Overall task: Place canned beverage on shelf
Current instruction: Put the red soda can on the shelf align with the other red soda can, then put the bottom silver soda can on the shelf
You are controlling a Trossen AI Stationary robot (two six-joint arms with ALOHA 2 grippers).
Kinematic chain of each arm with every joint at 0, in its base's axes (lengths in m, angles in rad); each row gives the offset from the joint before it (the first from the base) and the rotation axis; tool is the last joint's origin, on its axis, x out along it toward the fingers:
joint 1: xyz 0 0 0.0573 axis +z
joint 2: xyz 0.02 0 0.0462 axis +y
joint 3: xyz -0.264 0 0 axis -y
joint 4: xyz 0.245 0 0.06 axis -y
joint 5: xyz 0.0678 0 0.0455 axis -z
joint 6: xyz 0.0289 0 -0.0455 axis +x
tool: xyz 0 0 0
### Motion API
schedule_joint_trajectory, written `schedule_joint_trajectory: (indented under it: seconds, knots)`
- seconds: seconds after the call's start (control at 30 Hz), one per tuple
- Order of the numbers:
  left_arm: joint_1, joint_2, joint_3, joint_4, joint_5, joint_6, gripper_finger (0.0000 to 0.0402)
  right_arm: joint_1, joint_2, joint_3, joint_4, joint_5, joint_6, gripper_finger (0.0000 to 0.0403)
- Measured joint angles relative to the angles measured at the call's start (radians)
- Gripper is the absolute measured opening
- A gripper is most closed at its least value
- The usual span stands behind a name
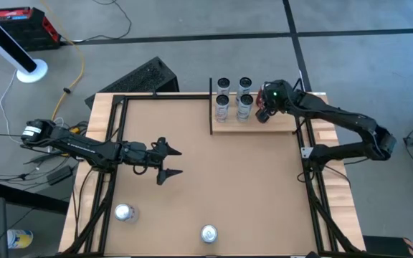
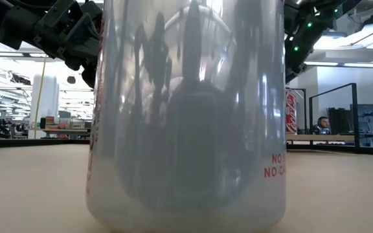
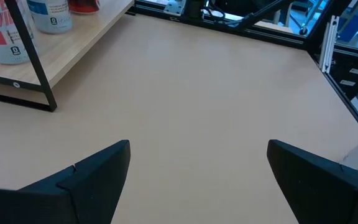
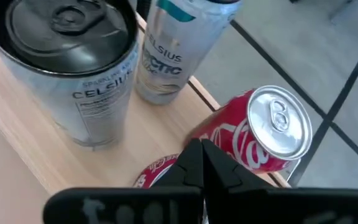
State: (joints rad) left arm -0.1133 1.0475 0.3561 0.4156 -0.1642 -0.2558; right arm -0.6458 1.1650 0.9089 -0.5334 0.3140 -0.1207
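While the right gripper [image 4: 201, 163] hangs with fingers pressed together above the red can [image 4: 257, 140] on the shelf [image 1: 282, 126], a careless retreat could tip it against the silver cans [image 1: 234, 99]; the left gripper [image 1: 172, 163] waits spread apart mid-table.

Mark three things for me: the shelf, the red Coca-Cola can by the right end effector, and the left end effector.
shelf [image 1: 278, 126]: high view, bare front strip of the pale plank.
red Coca-Cola can [image 4: 278, 124]: right wrist view, its silver lid.
left end effector [image 1: 175, 162]: high view, midway between its spread fingertips.
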Motion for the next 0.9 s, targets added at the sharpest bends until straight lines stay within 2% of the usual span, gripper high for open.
schedule_joint_trajectory:
  seconds: [0.2,0.4,0.5,0.73,0.9]
  knots:
    - [0.000,0.000,0.000,0.000,0.000,0.000,0.0364,-0.020,-0.009,0.002,-0.051,0.004,0.015,0.0017]
    - [0.000,0.000,0.000,0.000,0.000,0.000,0.0364,-0.019,-0.041,0.000,-0.112,0.077,0.024,0.0017]
    - [0.000,0.000,0.000,0.000,0.000,0.000,0.0364,-0.019,-0.058,-0.002,-0.120,0.078,0.034,0.0017]
    - [0.000,0.000,0.000,0.000,0.000,-0.001,0.0364,-0.015,-0.167,-0.002,-0.125,0.072,0.035,0.0017]
    - [0.000,0.000,0.000,-0.002,0.000,-0.003,0.0364,-0.016,-0.260,-0.001,-0.301,0.028,0.098,0.0017]
